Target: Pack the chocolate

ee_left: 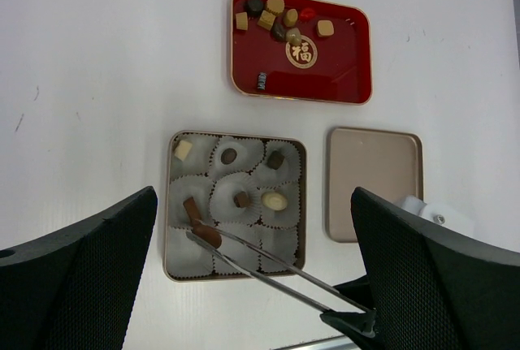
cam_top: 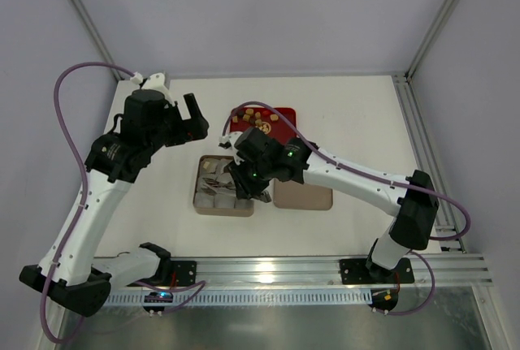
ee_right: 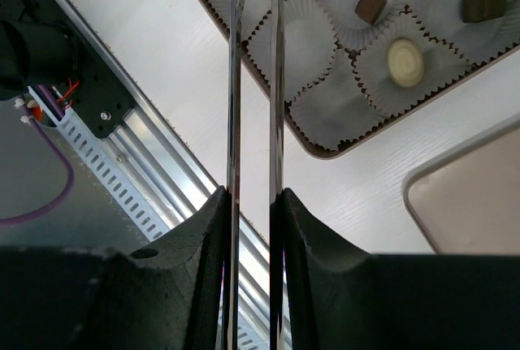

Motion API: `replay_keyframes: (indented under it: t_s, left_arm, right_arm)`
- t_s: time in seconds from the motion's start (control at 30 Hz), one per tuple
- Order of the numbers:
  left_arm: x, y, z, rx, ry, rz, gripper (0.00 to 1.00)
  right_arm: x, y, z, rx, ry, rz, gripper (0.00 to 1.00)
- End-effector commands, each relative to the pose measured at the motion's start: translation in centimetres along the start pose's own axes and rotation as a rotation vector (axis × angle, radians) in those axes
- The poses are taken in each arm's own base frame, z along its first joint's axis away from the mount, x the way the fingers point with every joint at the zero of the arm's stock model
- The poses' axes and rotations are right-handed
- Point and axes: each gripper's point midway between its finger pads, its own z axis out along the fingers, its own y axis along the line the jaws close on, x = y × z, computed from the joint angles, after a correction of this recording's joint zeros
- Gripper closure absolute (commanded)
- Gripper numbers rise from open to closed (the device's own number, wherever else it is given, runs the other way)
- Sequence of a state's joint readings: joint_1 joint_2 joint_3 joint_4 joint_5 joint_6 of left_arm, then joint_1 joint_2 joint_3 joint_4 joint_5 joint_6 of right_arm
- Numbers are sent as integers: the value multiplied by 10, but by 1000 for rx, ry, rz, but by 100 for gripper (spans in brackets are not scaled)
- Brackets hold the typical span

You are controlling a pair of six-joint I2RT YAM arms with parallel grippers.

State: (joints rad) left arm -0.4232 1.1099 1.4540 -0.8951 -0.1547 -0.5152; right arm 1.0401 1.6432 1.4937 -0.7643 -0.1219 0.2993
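I am watching the right gripper [ee_right: 253, 204] pinching a pair of metal tweezers [ee_right: 236, 82] by the handle end, its jaws drawn close with only the two blades between them. The tweezers are reaching across the near left part of the tan tin [ee_left: 169, 204]. Their tips are squeezing a brown chocolate piece [ee_left: 208, 235] right over the white paper cups [ee_left: 280, 240]. Several cups are already holding pieces, among them a cream square [ee_left: 184, 150] in the far left corner and a cream oval [ee_left: 275, 200] near the middle.

The loose chocolates [ee_left: 276, 17] are sitting bunched at the far edge of the red tray [ee_left: 341, 74], beyond the tin and apart from it. The tin lid [ee_left: 374, 183] is lying flat just beside the tin on the right, not touching it.

From the top view, the right arm is crossing over the tin and the tray's near corner, hiding part of both. The left gripper [ee_left: 253, 192] is hanging above the white table [ee_left: 97, 58] to the tray's left, spread wide and gripping nothing.
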Motion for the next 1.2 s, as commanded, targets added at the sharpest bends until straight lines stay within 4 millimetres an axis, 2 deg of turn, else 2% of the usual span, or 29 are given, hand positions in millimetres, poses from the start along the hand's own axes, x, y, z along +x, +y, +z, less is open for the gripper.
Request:
replay_keyframes:
  t_s: [0.0,0.53,0.93,1.17]
  left_arm:
    - [-14,-1,-12,10,-54,0,0]
    - [-12,1,-12,8,-52,2,0]
    - [-11,1,-11,6,-49,4,0]
    - [-10,2,-10,4,-47,3,0]
  right_arm:
    - [-17,22,-10,-69,-78,-5,69]
    - [1,25,15,-79,-15,5,69]
    - [7,23,25,-81,1,8,69]
    - [8,23,27,-80,8,8,65]
